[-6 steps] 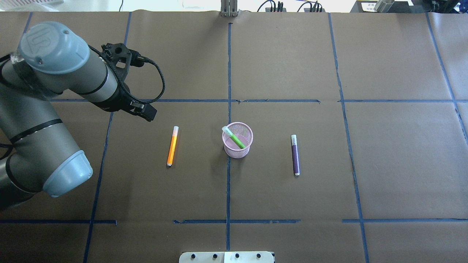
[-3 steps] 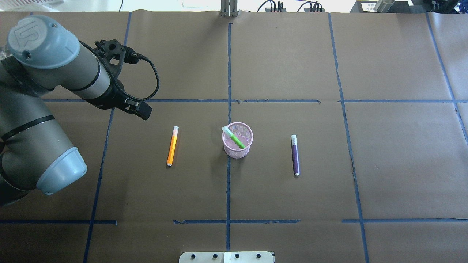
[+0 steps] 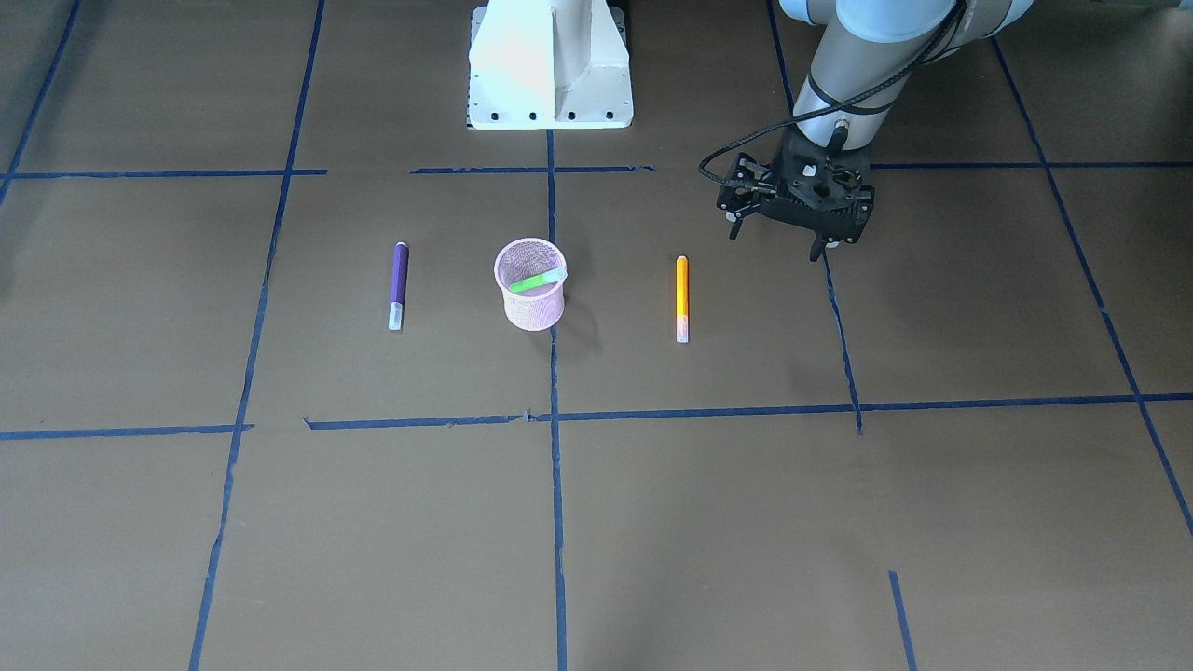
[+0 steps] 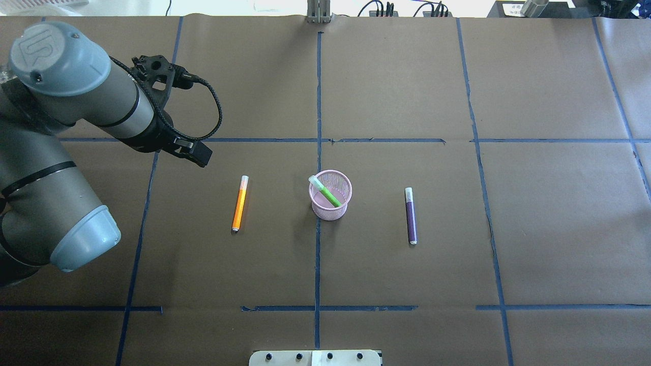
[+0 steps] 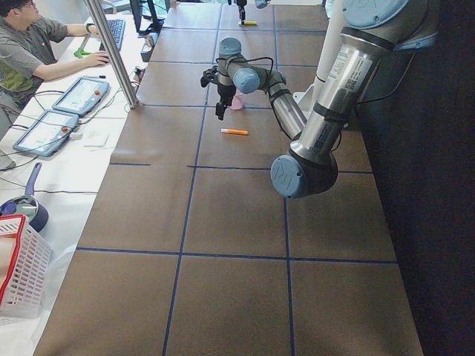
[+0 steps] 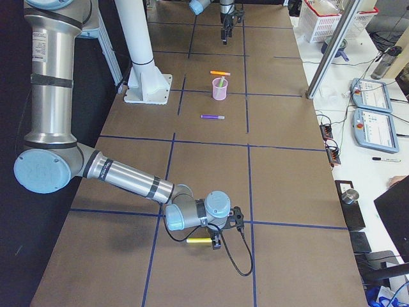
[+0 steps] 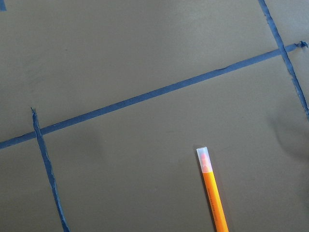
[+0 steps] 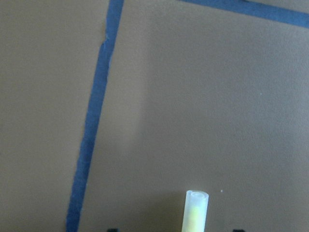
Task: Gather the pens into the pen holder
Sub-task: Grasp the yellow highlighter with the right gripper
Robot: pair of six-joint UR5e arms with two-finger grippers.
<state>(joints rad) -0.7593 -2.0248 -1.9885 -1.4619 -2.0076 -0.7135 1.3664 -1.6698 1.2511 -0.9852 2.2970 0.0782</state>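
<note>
The pink mesh pen holder [image 4: 330,195] stands at the table's middle, also in the front view [image 3: 531,289]. The green pen [image 4: 328,192] leans inside it, cap end up. The orange pen [image 4: 239,203] lies flat to its left and shows in the left wrist view [image 7: 212,191]. The purple pen [image 4: 411,216] lies flat to its right. My left gripper [image 4: 197,154] hovers empty, up and left of the orange pen, jaws apart in the front view [image 3: 778,240]. My right gripper [image 6: 217,242] sits low at the table's far right end beside a yellow pen [image 8: 196,210]; I cannot tell whether it grips it.
Blue tape lines [image 4: 318,101] cross the brown paper table. The robot's white base [image 3: 550,65] stands at the table's near edge. A metal post [image 4: 318,12] and cables sit at the far edge. An operator [image 5: 30,44] sits beyond it.
My left arm has drawn back to the left and slightly away from the orange pen, then nearly stopped. The pens and the holder have not moved.
</note>
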